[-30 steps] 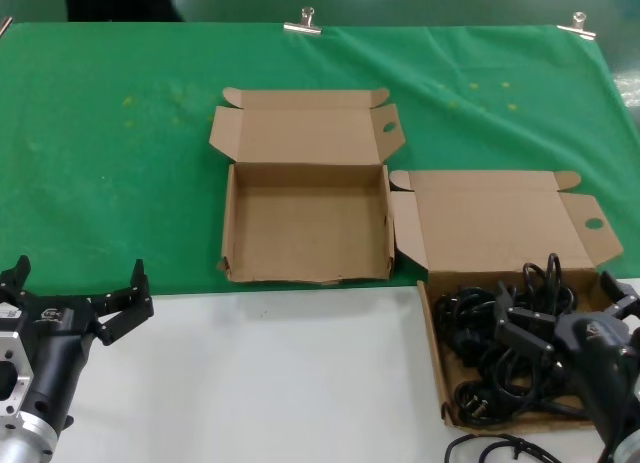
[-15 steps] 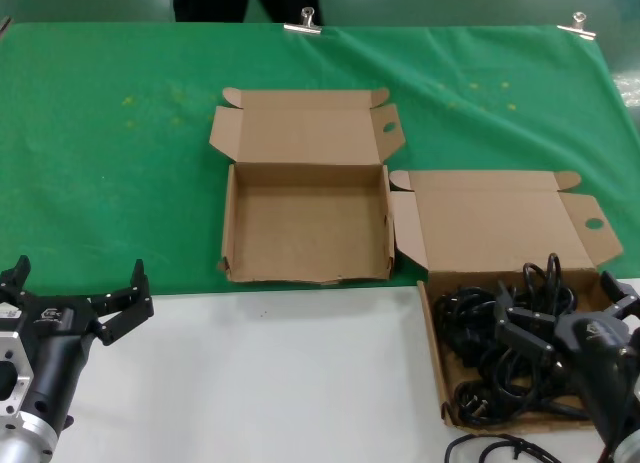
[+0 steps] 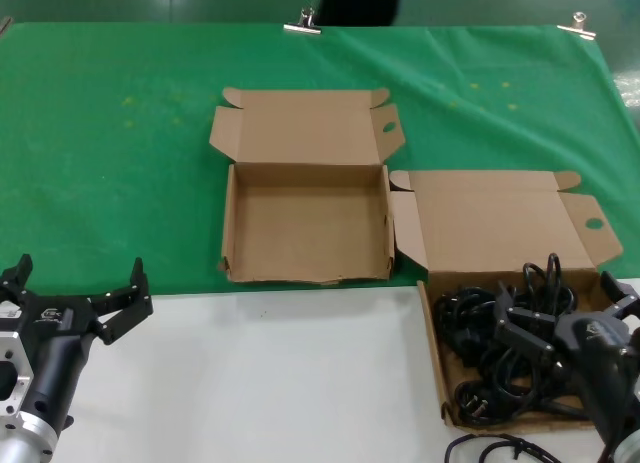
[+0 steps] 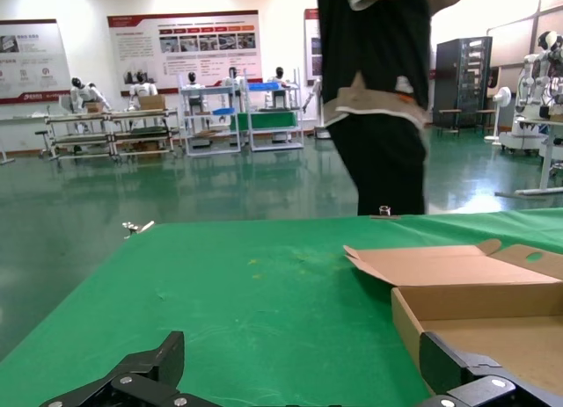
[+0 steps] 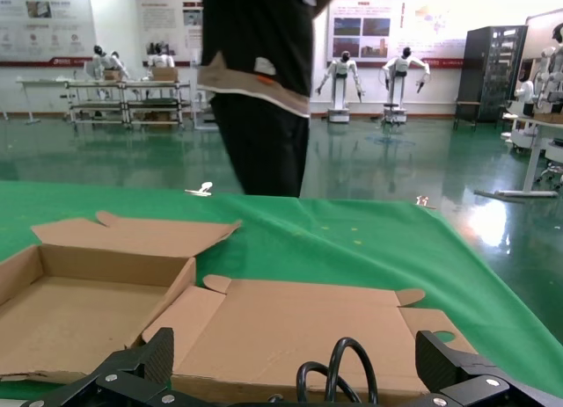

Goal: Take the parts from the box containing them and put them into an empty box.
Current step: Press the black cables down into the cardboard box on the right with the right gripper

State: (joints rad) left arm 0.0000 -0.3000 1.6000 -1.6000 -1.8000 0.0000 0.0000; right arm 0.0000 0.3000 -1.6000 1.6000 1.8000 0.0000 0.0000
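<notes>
**Pick stage, right arm over the cords**

Transfer not begun, by my judgement: the empty box (image 3: pixel 305 223) holds nothing, and every cord in view sits in or beside the box containing them (image 3: pixel 500 283).

Right gripper (image 3: pixel 565 318) hovers over the parts (image 3: pixel 490 353), fingers spread wide, grasping nothing. Left gripper (image 3: pixel 78 295) waits at the near left over the white table (image 3: pixel 280 373), fingers likewise released.

Next move likely calls for descending and closing on one bundle.

Count: two boxes, both open. Cords too tangled to count; one loop (image 3: pixel 500 448) lies outside the front wall.
</notes>
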